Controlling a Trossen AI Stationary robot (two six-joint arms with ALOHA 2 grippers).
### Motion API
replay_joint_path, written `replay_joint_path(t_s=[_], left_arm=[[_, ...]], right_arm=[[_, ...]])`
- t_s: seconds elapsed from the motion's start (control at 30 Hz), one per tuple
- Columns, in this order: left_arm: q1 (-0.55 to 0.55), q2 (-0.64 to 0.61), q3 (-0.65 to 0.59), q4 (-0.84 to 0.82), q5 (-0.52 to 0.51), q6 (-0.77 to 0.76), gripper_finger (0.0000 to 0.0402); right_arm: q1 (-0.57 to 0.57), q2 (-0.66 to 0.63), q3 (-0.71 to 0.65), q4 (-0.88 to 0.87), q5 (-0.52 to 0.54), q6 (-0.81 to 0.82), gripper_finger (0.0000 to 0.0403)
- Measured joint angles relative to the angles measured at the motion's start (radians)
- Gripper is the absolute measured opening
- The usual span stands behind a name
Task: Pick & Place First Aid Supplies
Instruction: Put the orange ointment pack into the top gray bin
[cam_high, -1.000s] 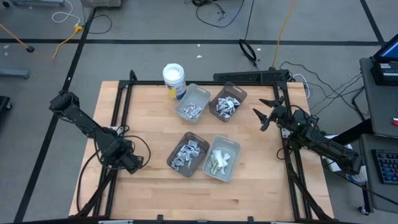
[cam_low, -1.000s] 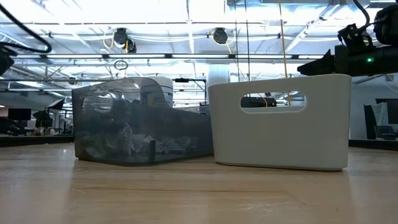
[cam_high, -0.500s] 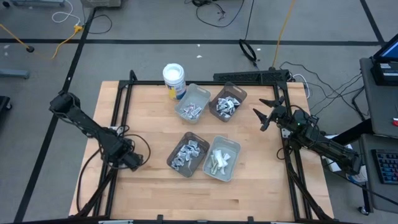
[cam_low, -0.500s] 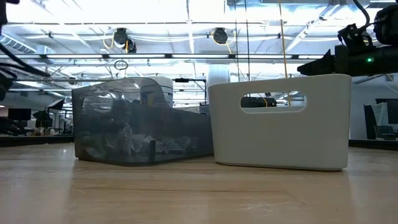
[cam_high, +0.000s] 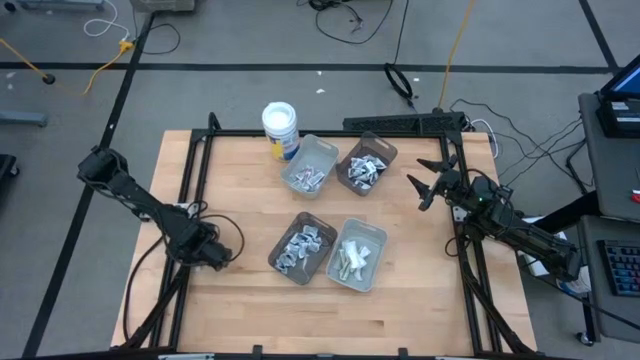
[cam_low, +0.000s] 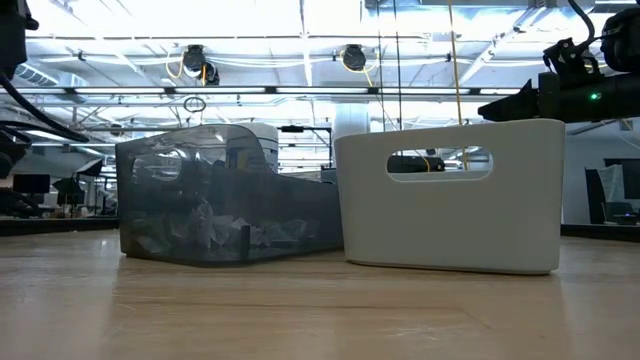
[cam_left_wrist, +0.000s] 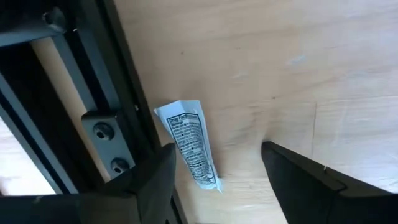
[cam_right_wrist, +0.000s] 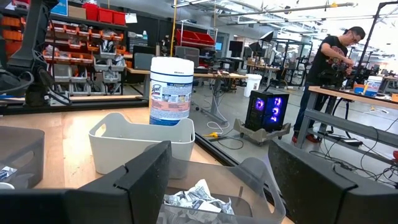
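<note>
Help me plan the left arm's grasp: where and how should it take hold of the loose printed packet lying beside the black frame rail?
Probably pinch the packet across its narrow width at mid-length, descending from above: it lies flat on the table, and the left gripper is open above it.

Robotics lab or workshop in a big open industrial hall: the wooden table sits on a black metal frame on a grey floor with loose cables and taped lines. Behind it the right wrist view shows shelving with red bins, workbenches, a lit computer tower and a person working at a bench. The low view shows a high ceiling with light strips and hanging cable reels, and the high view shows a laptop on a side stand.
</note>
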Motion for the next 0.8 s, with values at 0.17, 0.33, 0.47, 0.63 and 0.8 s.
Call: replay_joint_path(t_s=[0.17, 0.33, 0.47, 0.63, 0.8], left_arm=[[0.013, 0.001, -0.002, 0.015, -0.001, 0.038, 0.0195], [0.024, 0.002, -0.002, 0.033, -0.004, 0.051, 0.0105], [0.024, 0.002, 0.0, 0.04, -0.004, 0.076, 0.0041], [0.024, -0.002, 0.019, 0.028, -0.012, 0.075, 0.0009], [0.024, -0.033, 0.069, 0.025, -0.029, 0.095, 0.0004]], right_arm=[[0.0, 0.0, 0.0, 0.0, 0.0, 0.0, 0.0263], [0.0, 0.0, 0.0, 0.0, 0.0, 0.0, 0.0263], [0.0, 0.0, 0.0, 0.0, 0.0, 0.0, 0.0263], [0.0, 0.0, 0.0, 0.0, 0.0, 0.0, 0.0263], [0.0, 0.0, 0.0, 0.0, 0.0, 0.0, 0.0263]])
